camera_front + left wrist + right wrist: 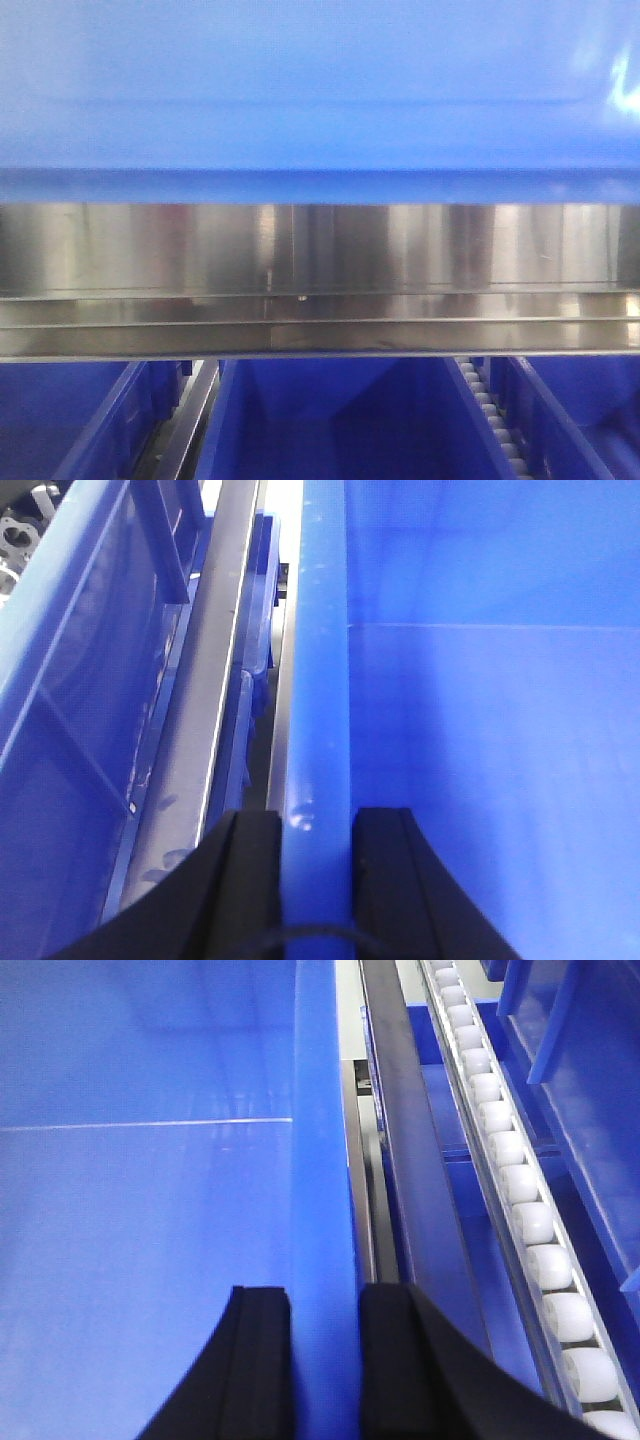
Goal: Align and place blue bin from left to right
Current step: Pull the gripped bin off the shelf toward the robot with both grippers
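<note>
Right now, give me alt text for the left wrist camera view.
The left gripper clamps the thick rim of a large bright-blue plastic bin, whose smooth interior fills the frame's right side. At frame left run a steel rail and another blue plastic crate.

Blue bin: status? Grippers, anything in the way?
Left gripper shut on blue bin rim. Right gripper shut on opposite rim. Steel rail, neighbouring bin, roller track close alongside.
</note>
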Tool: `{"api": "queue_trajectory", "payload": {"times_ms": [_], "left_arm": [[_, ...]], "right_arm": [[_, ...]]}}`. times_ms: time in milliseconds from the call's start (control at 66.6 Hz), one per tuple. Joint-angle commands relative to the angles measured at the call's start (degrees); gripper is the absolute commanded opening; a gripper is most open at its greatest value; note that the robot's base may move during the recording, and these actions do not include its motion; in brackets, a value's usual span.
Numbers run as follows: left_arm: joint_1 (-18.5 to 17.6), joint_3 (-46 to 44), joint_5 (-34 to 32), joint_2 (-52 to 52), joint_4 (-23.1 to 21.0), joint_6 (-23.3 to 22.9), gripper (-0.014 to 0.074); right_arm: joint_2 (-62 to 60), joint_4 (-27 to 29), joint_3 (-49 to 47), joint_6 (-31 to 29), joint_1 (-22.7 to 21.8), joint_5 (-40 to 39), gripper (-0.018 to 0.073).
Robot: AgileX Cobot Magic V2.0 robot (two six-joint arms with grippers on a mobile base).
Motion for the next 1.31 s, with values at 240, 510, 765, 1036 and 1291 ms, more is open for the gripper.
{"api": "queue_trajectory", "payload": {"times_ms": [240,510,765,1036,1291], "left_arm": [[-1.24,-0.41,-5.00,-0.58,0.67,-0.21,-0.0111],[-1.24,-0.41,-5.00,-0.58,0.67,-0.21,-0.0111],[-1.24,-0.41,-5.00,-0.58,0.67,-0.21,-0.0111],[-1.24,-0.41,-5.00,-0.58,0.67,-0.21,-0.0111],[-1.24,-0.41,-5.00,-0.58,0.67,-0.21,-0.0111]], "right_arm": [[-0.66,-1.04,-0.46,0.09,0.59,-5.89,-0.0078],[-0.66,-1.04,-0.46,0.09,0.59,-5.92,-0.0078],[-0.66,-1.04,-0.46,0.09,0.59,-5.92,-0.0078],[-0.66,-1.04,-0.46,0.09,0.59,-5.92,-0.0078],[-0.66,-1.04,-0.46,0.09,0.59,-5.92,-0.0078]]}}
